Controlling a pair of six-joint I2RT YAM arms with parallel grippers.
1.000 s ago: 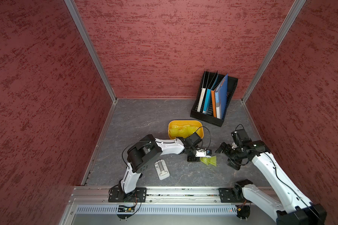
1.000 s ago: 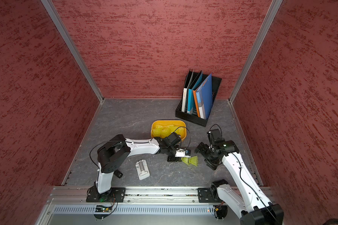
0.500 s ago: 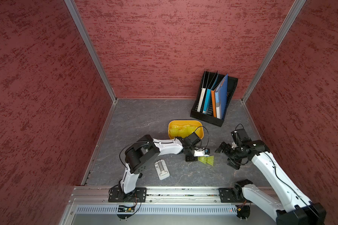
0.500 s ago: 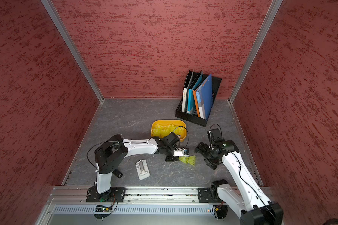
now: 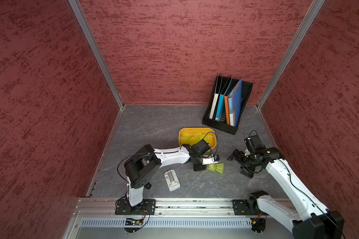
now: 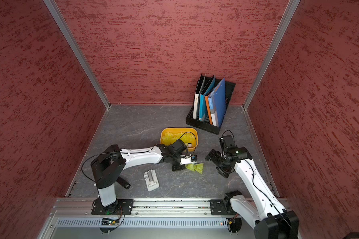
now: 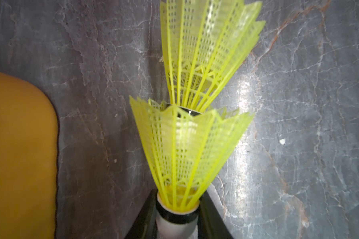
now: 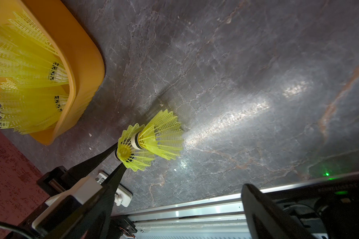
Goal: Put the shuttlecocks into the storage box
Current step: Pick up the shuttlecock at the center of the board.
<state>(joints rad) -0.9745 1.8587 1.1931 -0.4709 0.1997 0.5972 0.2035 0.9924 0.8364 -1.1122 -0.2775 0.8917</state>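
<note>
Table (image 5: 153,128), grey and marble-veined, carrying the shallow orange-yellow plastic storage box (image 5: 195,129) with rounded corners, in which several neon yellow-green plastic shuttlecocks (image 5: 195,137) lie. Right tool (image 5: 239,164): jaws spread wide, empty, well apart from the box. Left tool (image 7: 177,207): black jaws clamped on the white rounded tip of one shuttlecock, whose mesh skirt carries a second; this nested pair (image 8: 153,140) sits low by the table, near the box's corner. Judged very light and springy, with a skirt that crushes easily; the firm banded tip is the place to grip. The unclamped nested one may slip out in transfer.
</note>
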